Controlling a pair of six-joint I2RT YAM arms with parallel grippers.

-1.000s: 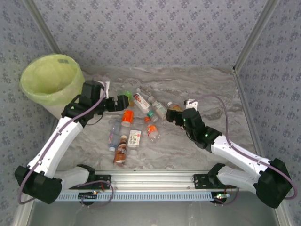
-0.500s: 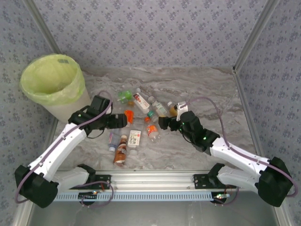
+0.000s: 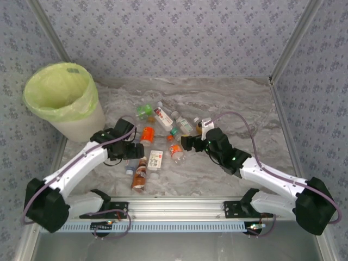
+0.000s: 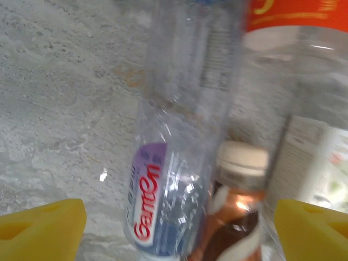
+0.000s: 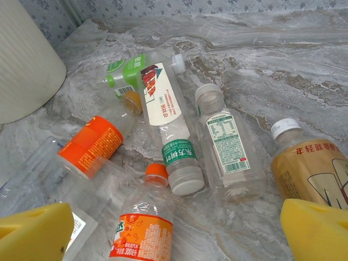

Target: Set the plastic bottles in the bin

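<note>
Left tool (image 3: 135, 151) hangs over the plastic bottles (image 3: 156, 159) strewn on the surface (image 3: 239, 103); the bin (image 3: 60, 100) stands far left, apart. Left wrist: jaws wide, straddling a blue-labelled bottle (image 4: 163, 185). Right wrist: right tool (image 5: 174, 234) wide above an orange-labelled bottle (image 5: 142, 231), bin wall upper left

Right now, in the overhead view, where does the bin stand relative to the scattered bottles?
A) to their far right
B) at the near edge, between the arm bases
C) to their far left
C: the bin stands at the far left corner of the table, left of the bottles lying mid-table.
</note>
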